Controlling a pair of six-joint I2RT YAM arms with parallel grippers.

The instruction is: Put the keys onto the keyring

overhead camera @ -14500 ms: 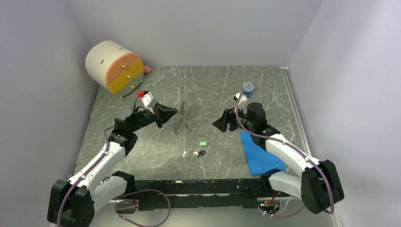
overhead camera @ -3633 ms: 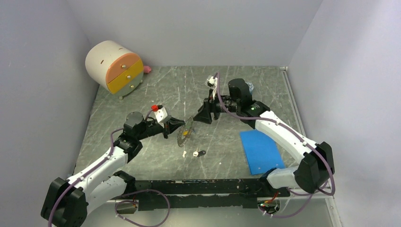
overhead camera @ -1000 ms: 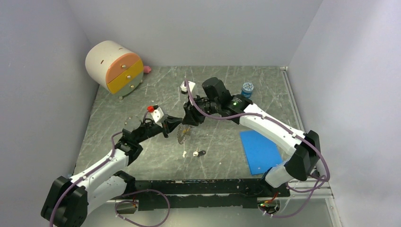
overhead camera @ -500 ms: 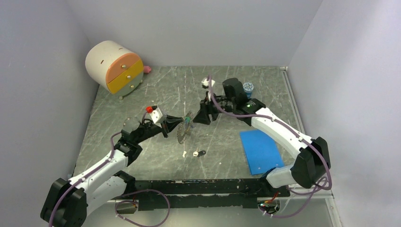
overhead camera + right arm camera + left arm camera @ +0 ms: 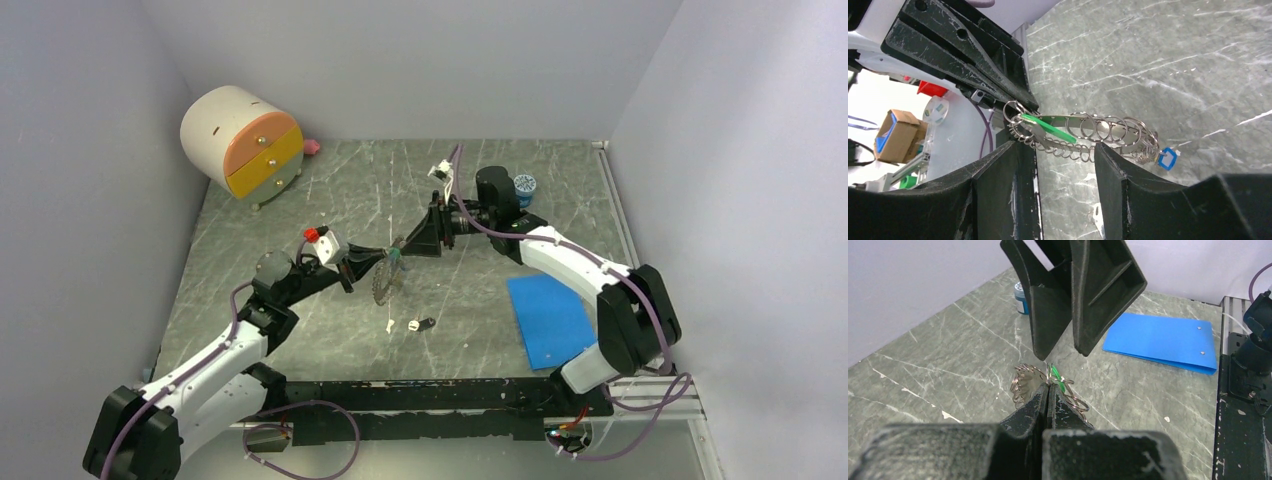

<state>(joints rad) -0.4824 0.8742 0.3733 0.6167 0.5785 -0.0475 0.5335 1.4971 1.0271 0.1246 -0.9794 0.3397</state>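
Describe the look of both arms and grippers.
Both the left arm and right arm have white shells with black joints, each trailed by a purple cable. The left gripper and right gripper are black with scuffed, wedge-shaped fingers. A white wrist block on the left carries a red cap.
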